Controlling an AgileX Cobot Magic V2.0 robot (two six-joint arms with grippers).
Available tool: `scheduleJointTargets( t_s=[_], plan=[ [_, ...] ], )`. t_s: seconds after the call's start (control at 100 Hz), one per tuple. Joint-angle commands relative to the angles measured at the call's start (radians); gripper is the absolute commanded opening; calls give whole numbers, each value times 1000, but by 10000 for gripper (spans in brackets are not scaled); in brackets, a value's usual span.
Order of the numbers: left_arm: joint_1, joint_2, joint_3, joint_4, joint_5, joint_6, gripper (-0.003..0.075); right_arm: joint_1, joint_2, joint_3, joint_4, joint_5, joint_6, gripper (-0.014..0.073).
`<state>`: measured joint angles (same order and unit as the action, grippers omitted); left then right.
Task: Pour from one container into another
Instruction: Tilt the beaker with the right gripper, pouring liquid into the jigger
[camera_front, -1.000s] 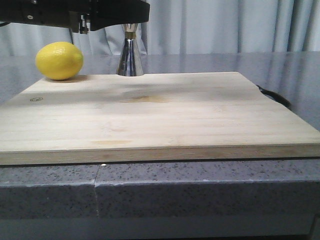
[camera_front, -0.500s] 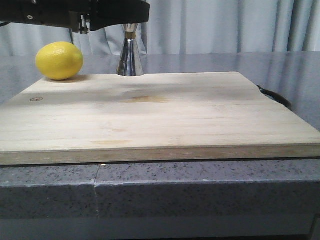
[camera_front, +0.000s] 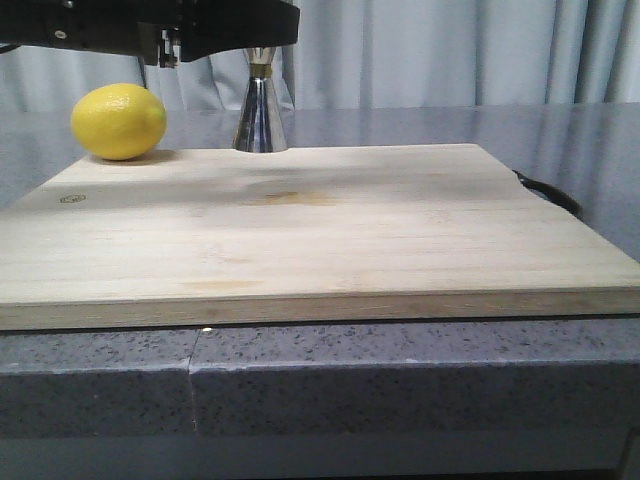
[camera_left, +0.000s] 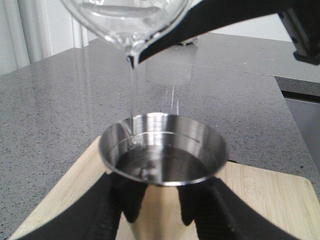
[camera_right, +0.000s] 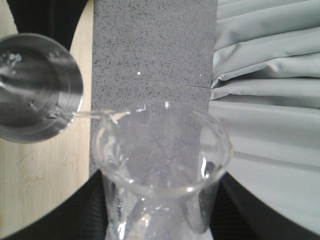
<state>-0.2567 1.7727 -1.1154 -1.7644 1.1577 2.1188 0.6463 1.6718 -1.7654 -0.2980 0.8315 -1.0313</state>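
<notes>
With my right hand (camera_right: 160, 220) clamped on the tipped beaker (camera_right: 162, 165) above my left hand (camera_left: 160, 210), itself clamped round the jigger (camera_left: 162, 150) on the board (camera_front: 320, 230), nothing had shifted from a second before, so the thin stream kept filling.

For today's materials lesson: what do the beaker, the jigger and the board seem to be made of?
Beaker: clear glass, likely; you see straight through it. Jigger: polished steel, apparently; mirror-bright, reflective rim. Board: pale wood, matt; grain lines and a layered edge show.
</notes>
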Motion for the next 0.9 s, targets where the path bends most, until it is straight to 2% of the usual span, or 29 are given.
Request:
scheduleJointTargets(
  t_s=[0.0, 0.32, 0.44, 0.58, 0.89],
  plan=[
    [-8, -39, -31, -100, 87, -8, 238, 2, -44, -37, -3, -50, -5, 290],
    [-8, -39, -31, -100, 87, -8, 238, 2, -44, -37, 109, -12, -1, 290],
    [-8, -39, -31, -100, 87, -8, 238, 2, -44, -37, 109, -10, 66, 290],
    [-8, -39, -31, -100, 87, -8, 238, -5, -44, -37, 108, -17, 192, 290],
    [-8, -39, -31, -100, 87, -8, 238, -80, -88, -37, 108, -72, 628, 290]
  ],
)
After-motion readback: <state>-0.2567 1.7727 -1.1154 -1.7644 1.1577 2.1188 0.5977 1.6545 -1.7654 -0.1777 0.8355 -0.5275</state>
